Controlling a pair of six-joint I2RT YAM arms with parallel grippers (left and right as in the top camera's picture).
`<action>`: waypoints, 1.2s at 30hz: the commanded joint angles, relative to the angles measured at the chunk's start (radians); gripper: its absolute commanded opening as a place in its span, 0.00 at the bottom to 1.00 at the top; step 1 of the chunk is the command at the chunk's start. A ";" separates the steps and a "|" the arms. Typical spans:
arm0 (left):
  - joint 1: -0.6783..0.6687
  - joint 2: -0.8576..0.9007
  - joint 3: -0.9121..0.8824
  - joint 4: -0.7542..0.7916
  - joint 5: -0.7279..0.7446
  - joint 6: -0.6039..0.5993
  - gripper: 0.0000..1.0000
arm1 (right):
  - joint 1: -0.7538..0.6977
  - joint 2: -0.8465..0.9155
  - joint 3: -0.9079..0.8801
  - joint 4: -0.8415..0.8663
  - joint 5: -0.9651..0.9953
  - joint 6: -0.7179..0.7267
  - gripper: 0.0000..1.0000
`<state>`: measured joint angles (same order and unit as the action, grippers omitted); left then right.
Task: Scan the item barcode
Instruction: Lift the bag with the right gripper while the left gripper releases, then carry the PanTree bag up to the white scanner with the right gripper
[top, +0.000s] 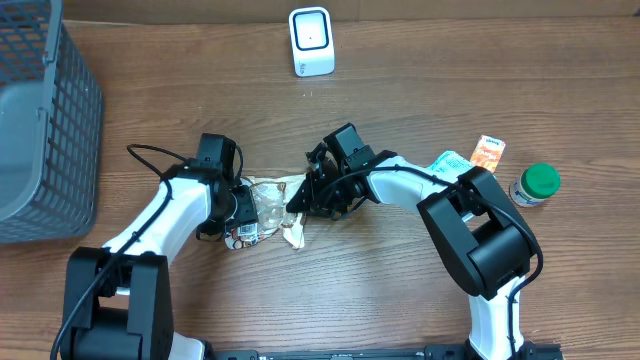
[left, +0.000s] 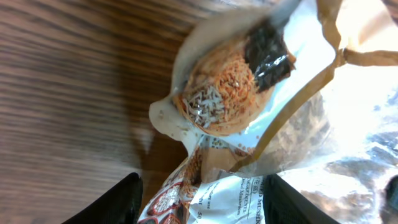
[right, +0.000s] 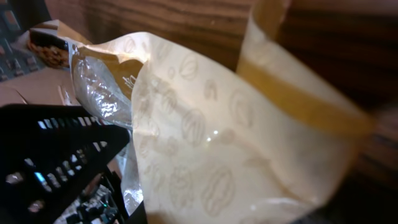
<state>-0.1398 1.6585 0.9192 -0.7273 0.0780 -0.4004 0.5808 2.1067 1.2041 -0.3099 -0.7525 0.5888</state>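
A crumpled snack bag (top: 268, 200), clear and brown with a white label, lies in the middle of the table between both arms. My left gripper (top: 240, 222) is at its left end. In the left wrist view the bag (left: 224, 93) fills the gap between the two black fingers (left: 118, 202), and the label touches the right one. My right gripper (top: 303, 198) is at the bag's right edge. In the right wrist view a pale flap of the bag (right: 205, 137) covers most of that gripper's jaws. A white scanner (top: 311, 42) stands at the back middle, well away from the bag.
A grey wire basket (top: 40, 120) fills the far left. An orange packet (top: 489, 152), a teal-and-white packet (top: 450, 162) and a green-capped bottle (top: 537, 184) lie at the right. The black left gripper (right: 56, 155) shows at the left of the right wrist view.
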 joint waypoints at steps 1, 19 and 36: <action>0.030 0.016 0.072 -0.026 -0.022 0.057 0.54 | 0.013 -0.001 -0.008 -0.016 0.028 -0.072 0.13; 0.314 0.015 0.187 -0.080 -0.018 0.076 0.63 | 0.012 -0.257 -0.008 -0.150 0.114 -0.310 0.04; 0.355 0.015 0.187 0.085 -0.018 0.236 1.00 | -0.040 -0.306 0.021 -0.156 0.270 -0.306 0.04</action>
<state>0.2104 1.6676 1.0870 -0.6456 0.0460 -0.1936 0.5755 1.8370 1.2011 -0.4747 -0.4923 0.2878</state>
